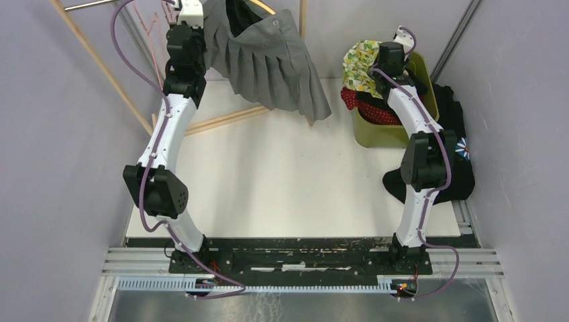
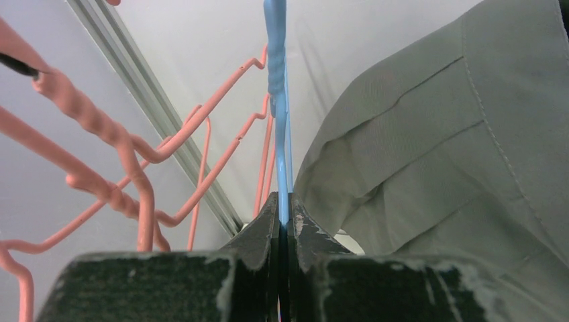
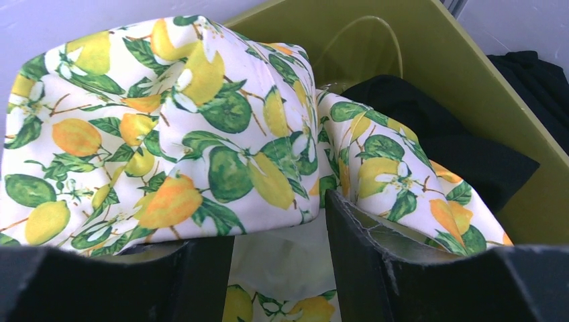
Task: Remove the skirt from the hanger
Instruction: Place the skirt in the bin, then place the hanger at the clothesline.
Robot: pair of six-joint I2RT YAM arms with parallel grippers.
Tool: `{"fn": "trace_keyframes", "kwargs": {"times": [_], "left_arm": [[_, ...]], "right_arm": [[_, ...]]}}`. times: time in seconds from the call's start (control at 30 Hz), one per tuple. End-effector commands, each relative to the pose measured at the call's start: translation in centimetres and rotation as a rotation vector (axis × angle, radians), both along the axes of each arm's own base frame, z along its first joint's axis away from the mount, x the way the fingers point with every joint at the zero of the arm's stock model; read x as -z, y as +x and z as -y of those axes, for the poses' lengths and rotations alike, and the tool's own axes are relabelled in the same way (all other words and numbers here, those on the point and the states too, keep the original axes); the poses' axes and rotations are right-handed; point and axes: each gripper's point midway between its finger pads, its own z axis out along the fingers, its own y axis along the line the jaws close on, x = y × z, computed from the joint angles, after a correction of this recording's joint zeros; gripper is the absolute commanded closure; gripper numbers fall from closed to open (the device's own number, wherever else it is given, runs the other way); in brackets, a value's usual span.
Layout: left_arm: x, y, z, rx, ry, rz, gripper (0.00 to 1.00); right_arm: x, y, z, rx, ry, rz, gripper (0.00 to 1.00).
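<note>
Pink wire hangers crowd just left of the left pincer, which is clamped tight on the blue hanger. The grey pleated skirt hangs just to its right. The right pincer has its jaws apart, gripping nothing, and sits close over lemon-print cloth in a green bin.

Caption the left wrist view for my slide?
Left gripper shut on the blue hanger, grey skirt beside it, pink hangers nearby.

Robot lab test cell; plain grey partition walls; aluminium extrusion rails; white tabletop; exposed cables.
</note>
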Motion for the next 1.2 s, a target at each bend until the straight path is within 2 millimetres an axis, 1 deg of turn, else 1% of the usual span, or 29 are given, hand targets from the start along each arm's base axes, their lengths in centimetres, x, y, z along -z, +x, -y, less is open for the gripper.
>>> {"fn": "trace_keyframes", "kwargs": {"times": [0.0, 0.07, 0.13, 0.33, 0.53, 0.7, 0.97, 1.0, 1.07, 1.1, 1.17], "left_arm": [[-3.8, 0.1, -0.3, 0.024, -0.049, 0.137, 0.97], [-3.3, 0.5, -0.8, 0.035, -0.066, 0.135, 0.97], [-2.7, 0.9, -0.9, 0.042, -0.074, 0.128, 0.97], [0.1, 1.9, -0.3, 0.082, -0.085, 0.073, 0.97], [2.4, 1.7, 0.0, 0.096, -0.093, 0.014, 0.97], [3.3, 0.9, -0.3, 0.086, -0.082, -0.018, 0.97], [3.5, 0.3, -0.5, 0.088, -0.077, -0.031, 0.97], [3.4, 0.2, -0.7, 0.085, -0.076, -0.029, 0.93], [3.0, 0.2, -0.8, 0.088, -0.076, -0.022, 0.81], [2.7, 0.1, -0.9, 0.088, -0.076, -0.017, 0.73], [2.0, 0.0, -0.9, 0.093, -0.075, -0.005, 0.59]], "right_arm": [[-2.8, 1.4, -0.3, -0.017, -0.001, 0.086, 0.44], [-2.8, 1.4, -0.3, -0.021, -0.004, 0.086, 0.44], [-3.1, 1.4, -0.3, -0.02, -0.008, 0.09, 0.44], [-3.2, 1.5, -0.2, -0.024, -0.02, 0.09, 0.44], [-2.9, 1.4, -0.2, -0.024, -0.019, 0.086, 0.44], [-2.5, 1.5, -0.4, -0.026, -0.005, 0.082, 0.44], [-2.2, 1.5, -0.6, -0.033, 0.006, 0.08, 0.44], [-2.2, 1.4, -0.6, -0.032, 0.005, 0.078, 0.44], [-2.1, 1.4, -0.5, -0.031, 0.003, 0.075, 0.43], [-2.1, 1.3, -0.5, -0.031, 0.003, 0.072, 0.42], [-2.1, 1.3, -0.6, -0.034, 0.003, 0.072, 0.41]]}}
